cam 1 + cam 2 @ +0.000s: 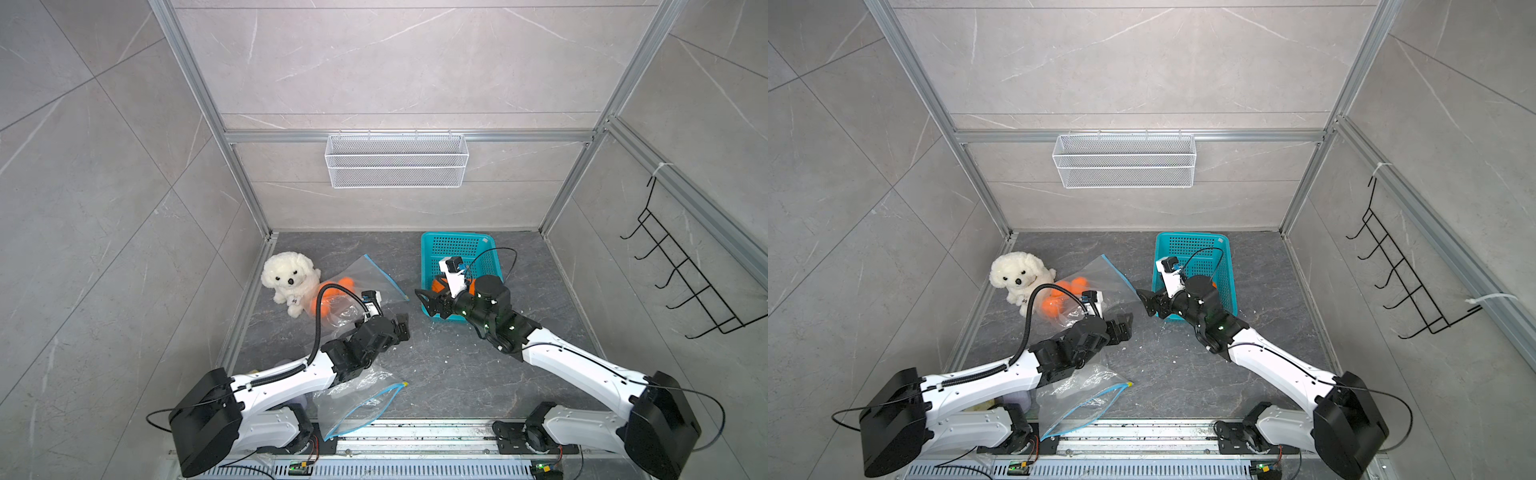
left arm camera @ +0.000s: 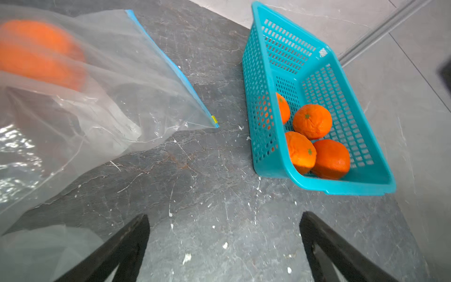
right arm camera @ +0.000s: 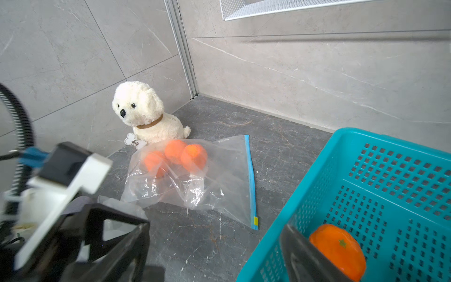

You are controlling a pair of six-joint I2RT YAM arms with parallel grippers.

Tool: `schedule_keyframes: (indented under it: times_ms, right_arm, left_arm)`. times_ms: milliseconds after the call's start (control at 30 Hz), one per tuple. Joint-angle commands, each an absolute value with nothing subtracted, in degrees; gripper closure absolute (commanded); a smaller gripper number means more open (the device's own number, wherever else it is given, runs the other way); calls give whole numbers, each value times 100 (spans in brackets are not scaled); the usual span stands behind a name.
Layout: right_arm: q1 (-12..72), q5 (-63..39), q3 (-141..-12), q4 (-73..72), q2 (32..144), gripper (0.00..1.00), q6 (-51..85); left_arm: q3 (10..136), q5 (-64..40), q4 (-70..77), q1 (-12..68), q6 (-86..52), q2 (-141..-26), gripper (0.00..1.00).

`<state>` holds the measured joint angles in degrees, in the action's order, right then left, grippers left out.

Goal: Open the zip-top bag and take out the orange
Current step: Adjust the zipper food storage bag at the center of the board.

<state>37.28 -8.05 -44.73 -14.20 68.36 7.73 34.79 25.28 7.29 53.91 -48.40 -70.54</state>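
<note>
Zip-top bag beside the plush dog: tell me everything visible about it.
The zip-top bag is clear, crinkled, glossy plastic with a blue zip strip along one edge and a yellow slider at its end. It lies on the dark tabletop, three oranges bunched in the end nearest the plush dog. Whether the zip is sealed cannot be told. The left gripper, open, hangs beside it, not gripping.

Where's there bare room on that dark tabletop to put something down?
Bare: the strip between the zip-top bag and the teal basket, and the front middle beside the empty bag. Crowded: the corner around the plush dog.
</note>
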Motion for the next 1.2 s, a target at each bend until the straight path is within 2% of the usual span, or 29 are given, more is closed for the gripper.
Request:
schedule_keyframes:
  times_ms: [0, 133, 233, 533, 700, 800, 867, 933, 1033, 1167]
  right_arm:
    - [3736, -895, -4413, -821, 6428, 13, 874]
    - [3735, -921, -4373, -659, 6266, 13, 947]
    - [3735, -1084, -4414, -555, 6248, 14, 1012]
    - [3735, -1128, -4356, -557, 6258, 14, 1045]
    - [3734, -1333, -4225, -465, 6263, 16, 1216]
    - [3769, -1808, -3926, -515, 6200, 23, 1269]
    - [3893, -2047, -3712, -397, 6169, 30, 1178]
    - [3996, -2063, -3414, -421, 6095, 31, 1178]
    - [4199, -2165, -2894, -735, 6058, 31, 1256]
    - [4755, -2231, -2752, -1065, 6570, 29, 1219]
  left_arm:
    - [3378, 2429, 1184, 5335, -5266, -7171, 0]
    - [3616, 2357, 484, 5335, -5679, -7628, 0]
    - [3510, 2223, 526, 5349, -5727, -7846, 1]
    - [3639, 2866, 917, 5209, -5477, -8512, 0]
    - [3954, 2360, 1142, 4807, -4947, -9005, 1]
    - [4086, 1967, 1513, 4565, -4728, -9242, 1]
    - [4190, 1788, 1733, 4544, -4603, -9313, 1]
    - [4407, 1877, 1607, 4523, -4531, -9395, 1]
    - [4789, 1907, 1353, 4326, -4516, -9588, 1]
    - [4903, 2018, 1485, 4241, -4513, -9615, 1]
